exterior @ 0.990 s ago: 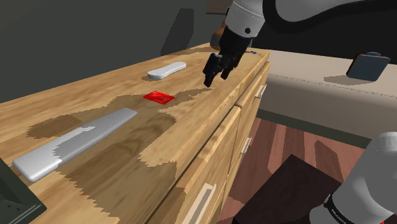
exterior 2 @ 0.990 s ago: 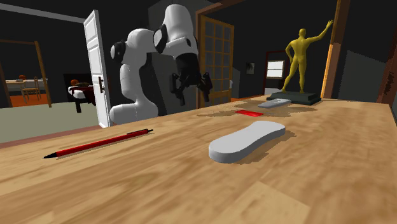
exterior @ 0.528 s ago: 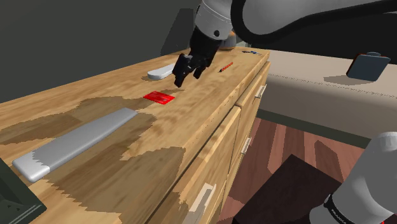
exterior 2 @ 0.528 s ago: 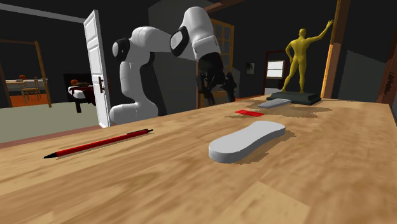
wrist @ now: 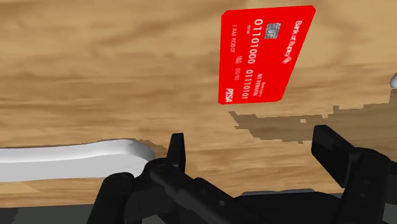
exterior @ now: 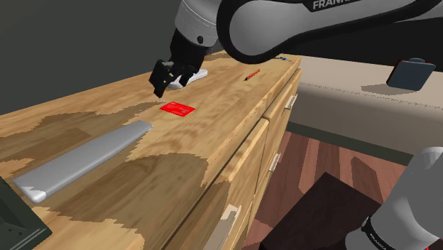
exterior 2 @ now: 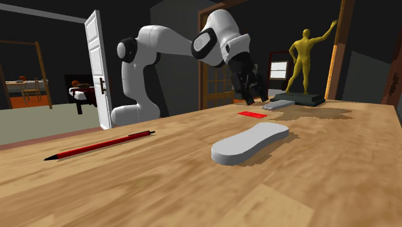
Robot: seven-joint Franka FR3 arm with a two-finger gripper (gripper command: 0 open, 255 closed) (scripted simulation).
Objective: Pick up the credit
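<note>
The credit card (exterior: 177, 108) is red with white print and lies flat on the wooden dresser top (exterior: 213, 135). It also shows as a thin red strip in the second exterior view (exterior 2: 252, 114). My black gripper (exterior: 162, 78) hovers above the wood just beyond the card, in front of a white oblong remote-like object (exterior: 193, 74). Seen from the wrist, the card (wrist: 266, 54) lies ahead of the gripper (wrist: 254, 153), not between the fingers. The fingers (wrist: 176, 149) stand apart, open, with nothing in them.
A long grey bar (exterior: 85, 160) lies toward the shoulder view's left. A red pen (exterior: 250, 74) rests near the dresser's far corner. A gold statue (exterior 2: 303, 58) stands behind the grey bar (exterior 2: 281, 103). A dark object (exterior: 14, 227) sits at the lower left corner.
The arm has swung toward the shoulder view's left, carrying the gripper from near the dresser's edge, past the card, to a spot by the white object. The card has not moved.
</note>
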